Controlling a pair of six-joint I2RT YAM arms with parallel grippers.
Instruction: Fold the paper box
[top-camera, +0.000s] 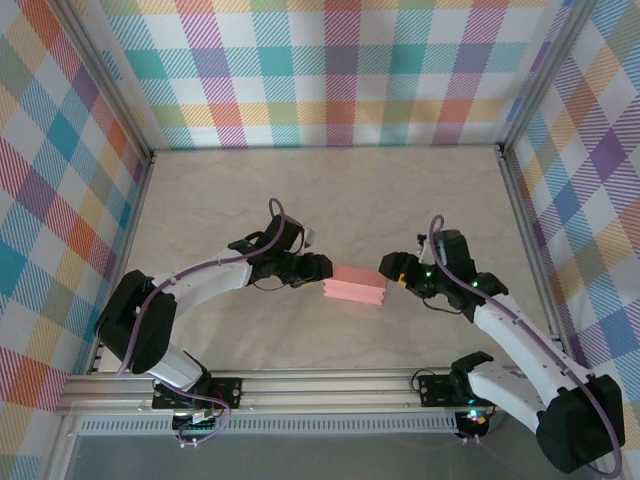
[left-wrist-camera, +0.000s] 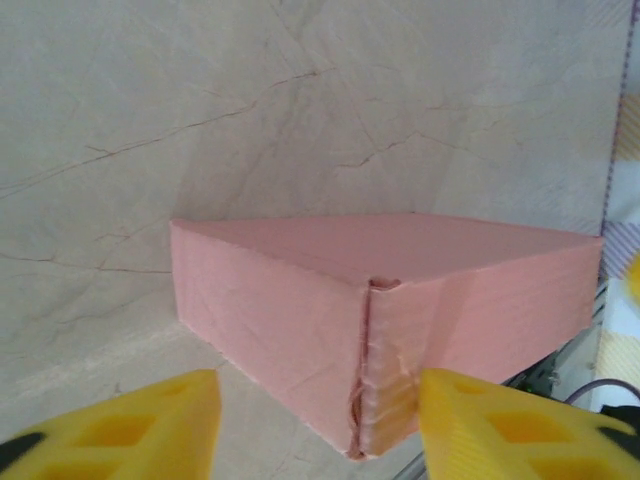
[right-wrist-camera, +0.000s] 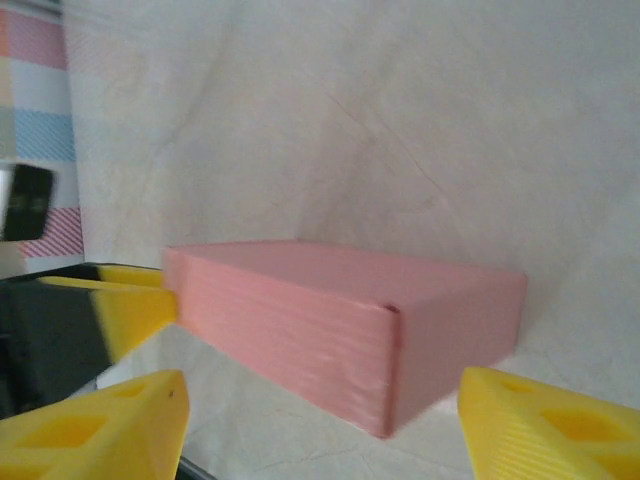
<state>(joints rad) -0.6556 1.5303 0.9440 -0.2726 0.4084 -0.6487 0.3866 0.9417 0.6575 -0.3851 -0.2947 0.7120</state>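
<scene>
Near the middle of the table (top-camera: 300, 200), between the two arms, the box (top-camera: 356, 284) lies flat. It is folded up into a shallow pink block, lid side up, with its long side running left to right. The left claw (top-camera: 318, 268) sits just beside its left end and the right claw (top-camera: 390, 268) just beside its right end, both low over the table.

From the left wrist, the left claw's yellow fingers (left-wrist-camera: 130, 425) stand apart, and a near corner of the box pokes up between them. One finger is clear of the card. The other is right against the box's side, though I cannot tell if it touches. Nothing is gripped.

From the right wrist, the right claw's fingers (right-wrist-camera: 550, 425) are spread wide, one on each side of a box corner. Both are clear of the card, so this claw holds nothing either. Behind the box's far end, a yellow fingertip of the left claw shows next to the card.
</scene>
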